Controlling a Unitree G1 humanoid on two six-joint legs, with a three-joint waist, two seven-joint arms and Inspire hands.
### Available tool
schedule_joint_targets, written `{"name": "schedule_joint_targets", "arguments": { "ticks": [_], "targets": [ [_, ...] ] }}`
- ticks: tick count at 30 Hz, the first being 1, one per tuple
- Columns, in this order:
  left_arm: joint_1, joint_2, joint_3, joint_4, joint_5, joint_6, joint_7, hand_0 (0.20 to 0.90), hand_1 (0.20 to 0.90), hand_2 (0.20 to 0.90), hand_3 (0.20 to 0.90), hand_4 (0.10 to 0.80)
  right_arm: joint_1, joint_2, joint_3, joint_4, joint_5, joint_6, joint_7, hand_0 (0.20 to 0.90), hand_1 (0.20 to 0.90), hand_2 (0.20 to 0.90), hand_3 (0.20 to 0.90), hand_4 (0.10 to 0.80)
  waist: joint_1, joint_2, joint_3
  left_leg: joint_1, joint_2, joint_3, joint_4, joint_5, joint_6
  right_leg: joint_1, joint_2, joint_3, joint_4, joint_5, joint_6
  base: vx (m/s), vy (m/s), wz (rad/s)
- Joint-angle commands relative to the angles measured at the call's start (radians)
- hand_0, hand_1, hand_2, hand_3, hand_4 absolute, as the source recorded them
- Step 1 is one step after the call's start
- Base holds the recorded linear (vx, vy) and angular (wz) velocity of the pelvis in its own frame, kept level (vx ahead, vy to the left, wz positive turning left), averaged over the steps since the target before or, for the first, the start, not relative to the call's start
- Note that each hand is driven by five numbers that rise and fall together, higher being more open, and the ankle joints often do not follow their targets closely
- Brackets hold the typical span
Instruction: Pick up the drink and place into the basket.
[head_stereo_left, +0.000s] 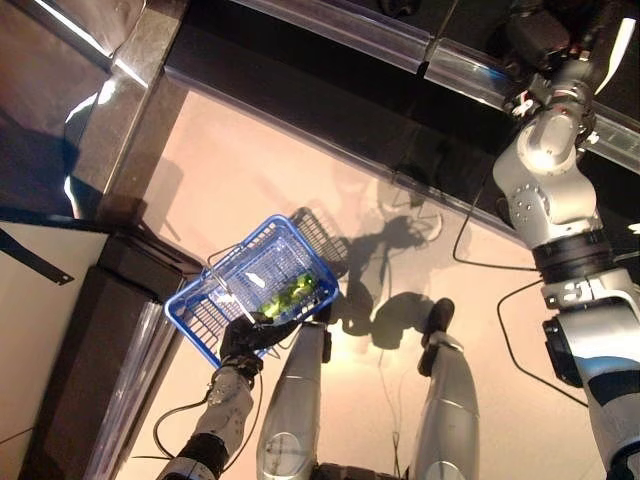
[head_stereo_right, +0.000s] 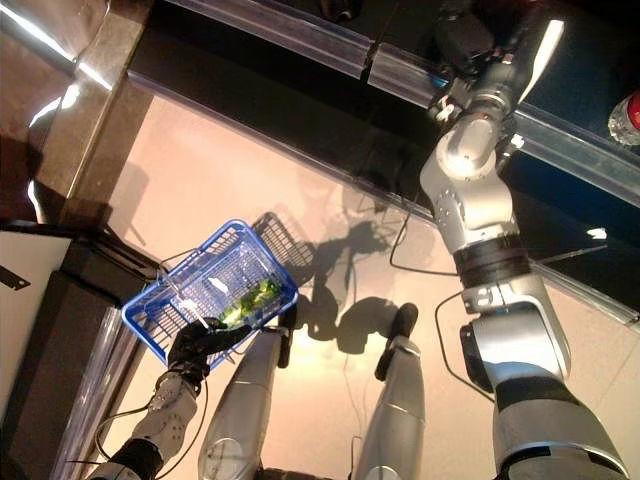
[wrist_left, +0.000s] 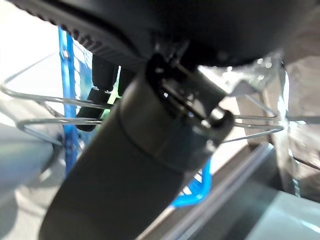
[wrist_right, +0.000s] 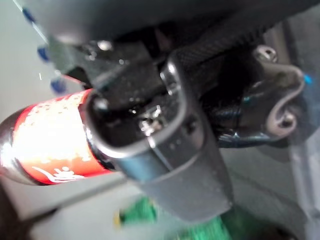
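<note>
My left hand (head_stereo_left: 245, 340) is shut on the thin wire handles (wrist_left: 40, 100) of the blue basket (head_stereo_left: 221, 263) and holds it up off the floor at the lower left. Green drinks (head_stereo_left: 290, 292) lie inside it. My right arm reaches up to the dark shelf at the top right, where my right hand (head_stereo_right: 465, 40) shows as a dark bulk. In the right wrist view the thumb (wrist_right: 165, 140) and fingers are curled round a drink with a red label (wrist_right: 50, 145).
The dark shelf (head_stereo_left: 330, 80) has clear rails along its front edge. A red-capped drink (head_stereo_right: 625, 115) stands further right on it. Green drinks (wrist_right: 140, 212) and blue caps (wrist_right: 45, 50) show near the held drink. A dark cabinet (head_stereo_left: 90, 350) stands at the left.
</note>
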Motion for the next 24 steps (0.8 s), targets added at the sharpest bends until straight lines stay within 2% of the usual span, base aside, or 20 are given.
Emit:
{"name": "schedule_joint_targets", "arguments": {
  "ticks": [1,5,9,11,24],
  "targets": [
    [0.085,0.128,0.045,-0.203,0.014,-0.186,-0.016,0.300,0.300,0.300,0.200,0.100,-0.101,-0.048,-0.010,-0.269,-0.134,-0.111,0.112,0.300,0.300,0.300,0.200,0.100,-0.008,-0.013,-0.023,0.057,-0.016,0.001,-0.041,0.083,0.048,0.104,0.036,0.003,0.102,-0.116,-0.070,-0.014,0.033,-0.02],
    [0.096,0.157,0.053,-0.306,0.053,-0.192,-0.035,0.300,0.300,0.300,0.200,0.100,-0.034,-0.027,0.002,-0.371,-0.158,-0.109,0.229,0.300,0.300,0.300,0.200,0.100,-0.012,-0.019,-0.023,0.107,-0.011,0.002,-0.042,0.095,0.042,0.160,0.031,-0.002,0.096,-0.124,-0.076,-0.002,0.019,-0.03],
    [0.094,0.210,0.064,-0.432,0.105,-0.179,-0.036,0.300,0.300,0.300,0.200,0.100,0.049,-0.005,0.018,-0.450,-0.099,-0.137,0.347,0.300,0.300,0.300,0.200,0.100,-0.012,-0.032,-0.023,0.178,-0.001,-0.002,-0.051,0.112,0.033,0.252,0.030,-0.011,0.078,-0.133,-0.083,0.036,-0.004,-0.02],
    [0.095,0.221,0.071,-0.493,0.166,-0.180,-0.041,0.300,0.300,0.300,0.200,0.100,0.113,0.040,0.029,-0.487,-0.082,-0.146,0.396,0.300,0.300,0.300,0.200,0.100,-0.008,-0.039,-0.023,0.227,0.005,-0.008,-0.057,0.109,0.028,0.309,0.030,-0.017,0.074,-0.147,-0.085,0.077,-0.035,-0.02],
    [0.111,0.287,0.066,-0.762,0.228,-0.158,-0.195,0.300,0.300,0.300,0.200,0.100,0.241,0.169,0.167,-0.507,-0.022,-0.088,0.443,0.300,0.300,0.300,0.200,0.100,0.052,-0.048,-0.106,0.350,-0.001,-0.046,-0.172,0.121,0.019,0.476,0.024,-0.084,-0.021,-0.154,-0.083,0.064,-0.034,0.06]
  ]
}}
